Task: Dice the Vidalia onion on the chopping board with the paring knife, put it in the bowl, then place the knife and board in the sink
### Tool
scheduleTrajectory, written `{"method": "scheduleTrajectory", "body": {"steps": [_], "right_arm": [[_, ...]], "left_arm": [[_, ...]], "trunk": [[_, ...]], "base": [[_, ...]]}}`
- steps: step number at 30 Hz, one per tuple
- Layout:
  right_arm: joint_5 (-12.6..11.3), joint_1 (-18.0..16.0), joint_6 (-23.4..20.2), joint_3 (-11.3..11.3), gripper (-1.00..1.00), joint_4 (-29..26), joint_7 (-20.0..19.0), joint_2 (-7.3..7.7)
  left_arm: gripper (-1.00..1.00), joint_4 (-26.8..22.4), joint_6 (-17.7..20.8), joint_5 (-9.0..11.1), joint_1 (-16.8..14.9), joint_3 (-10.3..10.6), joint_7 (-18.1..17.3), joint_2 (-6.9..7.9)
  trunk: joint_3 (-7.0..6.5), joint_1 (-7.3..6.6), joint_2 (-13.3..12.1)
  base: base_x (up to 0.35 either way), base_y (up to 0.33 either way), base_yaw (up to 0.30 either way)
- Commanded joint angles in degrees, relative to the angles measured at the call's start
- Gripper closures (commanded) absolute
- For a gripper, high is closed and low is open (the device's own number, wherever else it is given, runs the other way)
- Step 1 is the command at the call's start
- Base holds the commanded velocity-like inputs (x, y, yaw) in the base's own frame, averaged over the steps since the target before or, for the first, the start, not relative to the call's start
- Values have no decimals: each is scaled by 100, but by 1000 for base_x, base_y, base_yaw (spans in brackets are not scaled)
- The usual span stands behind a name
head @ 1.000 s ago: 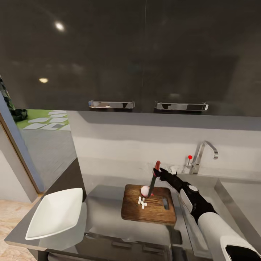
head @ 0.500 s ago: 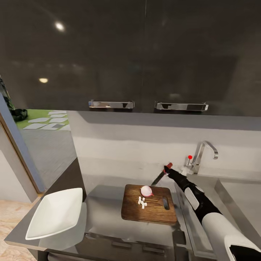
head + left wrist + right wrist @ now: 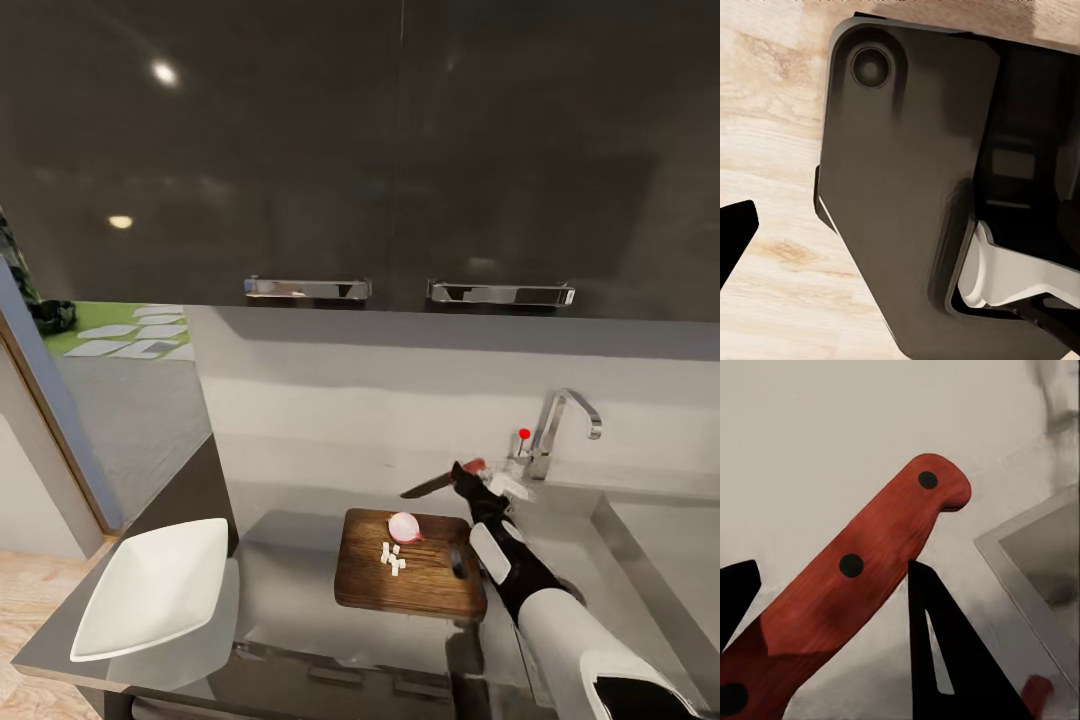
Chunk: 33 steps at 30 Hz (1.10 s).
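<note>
The Vidalia onion point(image 3: 404, 527) rests on the far side of the chopping board point(image 3: 425, 585), with a few white diced onion bits point(image 3: 392, 559) just in front of it. My right gripper point(image 3: 468, 476) hovers above the board's far edge, near the tap, shut on the red handle of the paring knife point(image 3: 430, 486). The dark blade lies nearly level and points left. In the right wrist view the knife handle point(image 3: 885, 532) lies between the fingers of the right gripper point(image 3: 825, 570). The white bowl point(image 3: 155, 590) sits at the countertop's point(image 3: 195, 490) near left corner. The sink point(image 3: 600, 545) lies right of the board.
The curved chrome tap point(image 3: 560, 420) with a red dot stands behind my right hand. Dark wall cabinets point(image 3: 400, 150) hang overhead. One black fingertip point(image 3: 731, 236) of the left gripper, my dark base point(image 3: 907, 187) and a wooden floor point(image 3: 772, 112) appear in the left wrist view.
My right gripper lifted the knife off the onion and drew it back toward the tap. The blade swung from pointing down to nearly level, pointing left.
</note>
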<state>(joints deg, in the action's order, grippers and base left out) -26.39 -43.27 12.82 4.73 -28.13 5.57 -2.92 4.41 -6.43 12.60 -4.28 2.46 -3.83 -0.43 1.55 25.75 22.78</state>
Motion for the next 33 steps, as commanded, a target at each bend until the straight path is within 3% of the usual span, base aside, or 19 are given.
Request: {"method": "scheduleTrajectory", "body": {"steps": [1,4,6,9,33], "right_arm": [[-19,-6,23,-36,100,17,-41,-41],[55,-6,24,-278,100,109,-398,-146],[73,-6,20,-460,100,252,-833,-167],[77,-6,19,-522,100,336,-1040,-177],[99,-6,-16,-559,100,387,-1014,-249]], "left_arm": [[-100,30,-43,58,-12,27,-30,-1],[-100,29,-45,58,-12,27,-30,-1],[-100,27,-43,58,-12,27,-30,-1],[-100,28,-43,58,-12,27,-30,-1],[-100,25,-49,58,-12,27,-30,0]], "trunk": [[13,4,13],[13,4,13],[13,4,13],[13,4,13],[13,4,13]], "base": [[0,0,0],[0,0,0],[0,0,0],[0,0,0],[0,0,0]]}}
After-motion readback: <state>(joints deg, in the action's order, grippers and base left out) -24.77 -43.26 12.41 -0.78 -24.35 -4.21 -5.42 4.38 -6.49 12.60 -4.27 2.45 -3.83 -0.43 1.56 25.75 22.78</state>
